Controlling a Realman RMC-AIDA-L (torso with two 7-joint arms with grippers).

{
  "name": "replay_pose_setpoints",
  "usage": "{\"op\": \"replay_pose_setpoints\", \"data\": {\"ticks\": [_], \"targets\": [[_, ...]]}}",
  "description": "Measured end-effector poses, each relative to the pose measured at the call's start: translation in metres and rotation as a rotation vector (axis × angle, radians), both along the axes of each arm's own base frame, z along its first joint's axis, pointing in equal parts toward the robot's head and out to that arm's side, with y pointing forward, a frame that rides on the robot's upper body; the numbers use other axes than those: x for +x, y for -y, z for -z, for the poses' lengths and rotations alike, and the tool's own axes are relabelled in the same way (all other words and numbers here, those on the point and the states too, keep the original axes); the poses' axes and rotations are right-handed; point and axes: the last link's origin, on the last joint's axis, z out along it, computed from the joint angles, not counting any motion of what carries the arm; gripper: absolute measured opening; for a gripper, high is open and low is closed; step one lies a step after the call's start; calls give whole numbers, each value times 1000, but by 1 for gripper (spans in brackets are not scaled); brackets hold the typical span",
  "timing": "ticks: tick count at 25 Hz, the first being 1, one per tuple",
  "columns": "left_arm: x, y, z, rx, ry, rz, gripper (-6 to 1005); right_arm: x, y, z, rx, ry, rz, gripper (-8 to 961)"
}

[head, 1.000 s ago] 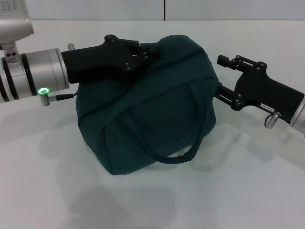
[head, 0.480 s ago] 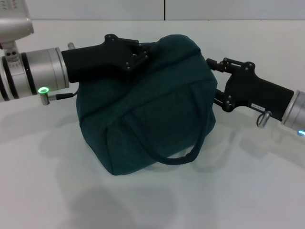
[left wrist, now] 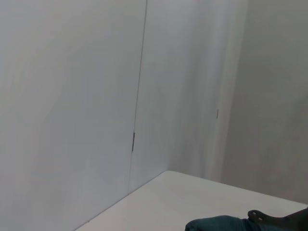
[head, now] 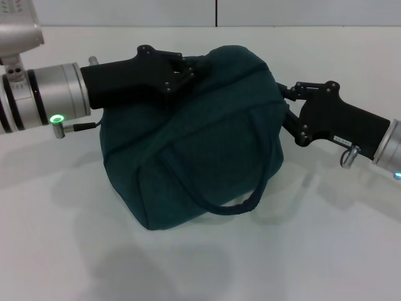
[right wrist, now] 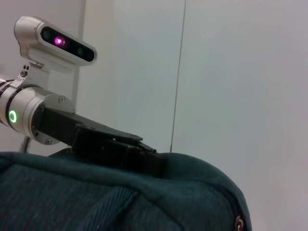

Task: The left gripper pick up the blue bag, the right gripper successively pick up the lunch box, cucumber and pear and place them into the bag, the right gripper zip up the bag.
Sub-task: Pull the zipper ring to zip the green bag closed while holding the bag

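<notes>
The blue bag (head: 200, 157), dark teal cloth with a loop handle (head: 241, 207), stands bulging on the white table. My left gripper (head: 188, 68) is shut on the bag's top edge at the back left; it also shows in the right wrist view (right wrist: 139, 154). My right gripper (head: 283, 103) is open and pressed against the bag's right end, its tips partly hidden by the cloth. A small metal zipper part (right wrist: 238, 222) shows at that end of the bag (right wrist: 96, 197). The lunch box, cucumber and pear are out of view. A corner of the bag (left wrist: 216, 224) shows in the left wrist view.
The white table (head: 207, 263) spreads in front of the bag and to both sides. A pale wall with a vertical seam (head: 216, 12) runs behind it. The left wrist camera (right wrist: 57, 43) shows in the right wrist view.
My right gripper has moved left, from a gap beside the bag to its right end. The left gripper and the bag have stayed still.
</notes>
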Motion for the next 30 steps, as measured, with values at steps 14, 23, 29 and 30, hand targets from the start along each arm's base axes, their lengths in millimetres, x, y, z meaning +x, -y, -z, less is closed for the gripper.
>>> {"op": "replay_pose_setpoints", "data": {"ticks": [14,23,29,30], "targets": [[0,0,0,0,0,-1,75,-8,1,8,-103,-10,9,193],[-1,1,0,-1,1,-2,77,-17,-14,6,-140,-20,49,290],[0,1,0,-1,2,0,78,-22,-21,4,-181,-21,67,320],[0,1,0,-1,2,0,78,-23,-21,3,-180,-21,65,322]]}}
